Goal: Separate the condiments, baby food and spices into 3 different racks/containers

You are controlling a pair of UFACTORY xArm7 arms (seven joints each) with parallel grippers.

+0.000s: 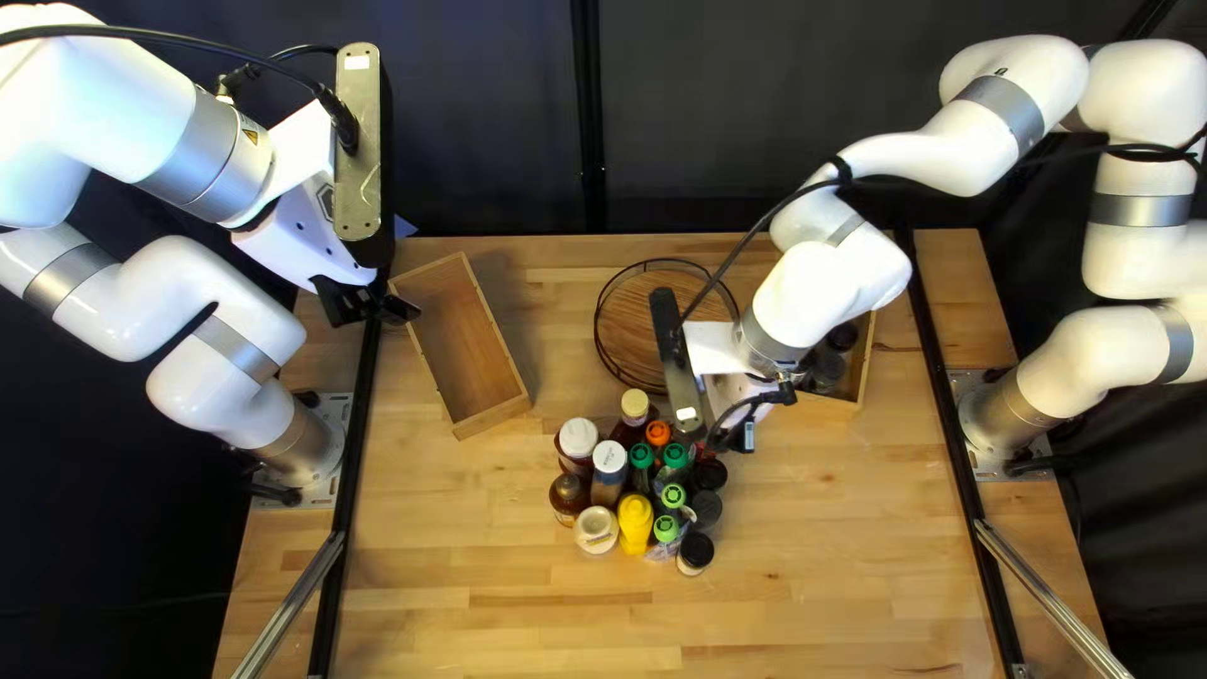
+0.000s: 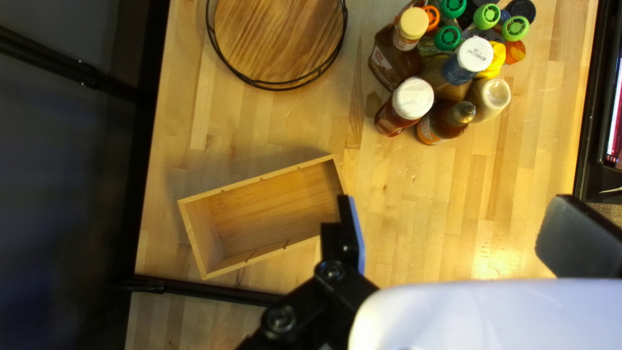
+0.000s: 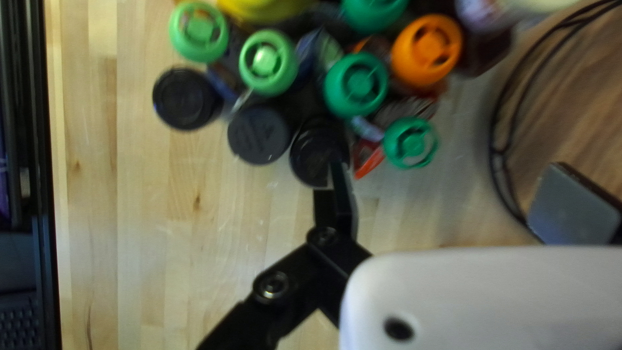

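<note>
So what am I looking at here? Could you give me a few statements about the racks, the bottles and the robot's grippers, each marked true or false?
1. The round wire-rimmed tray sits between the two wooden boxes. True.
2. The right gripper is shut on a bottle. False: its fingers stand apart, gripping nothing.
3. The yellow bottle lies inside the left wooden box. False: it is in the group of bottles on the table.
4. Dark jars are in the right wooden box, which the right arm partly hides. True.
5. The left gripper is open. True.
6. Every cap in the group is black. False: some are green, orange or white.
</note>
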